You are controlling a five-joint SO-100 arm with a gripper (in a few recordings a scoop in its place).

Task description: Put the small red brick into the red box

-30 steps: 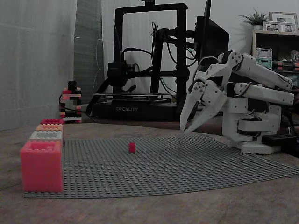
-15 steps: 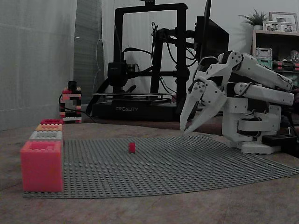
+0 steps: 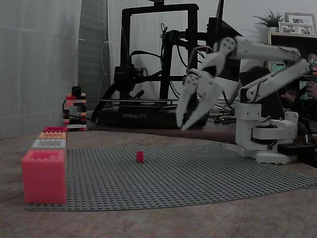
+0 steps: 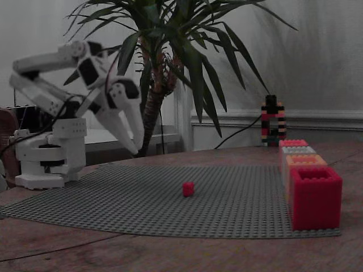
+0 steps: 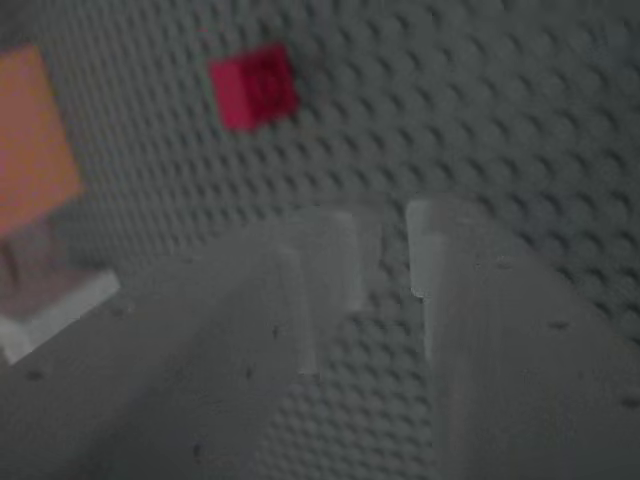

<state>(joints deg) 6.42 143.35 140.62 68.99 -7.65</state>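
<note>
Red plastic marks both ends of a row of four open-topped boxes along one edge of the grey studded baseplate (image 3: 198,173). One red box (image 3: 44,176) sits lower left in a fixed view, and the second red box (image 4: 315,195) sits lower right in the other. A pale grey box (image 3: 48,144) and an orange box (image 4: 306,160) stand between them, all slightly apart. From these low angles little of the insides of the boxes can be seen. The small red brick (image 3: 140,156) lies alone on the baseplate near the middle of both fixed views, well apart from the boxes; in the wrist view it sits upper left (image 5: 253,87). The white gripper (image 3: 184,124) hangs in the air above the baseplate, right of the brick in that view, tips pointing down; the wrist view shows its fingers (image 5: 330,260) closed and nothing held. The baseplate rests on a brown table (image 3: 148,223). Behind it stand a black 3D printer (image 3: 158,64), a small brick tower (image 3: 75,110), a pale curtain (image 3: 39,64) and, in the other fixed view, a palm plant (image 4: 170,45).
</note>
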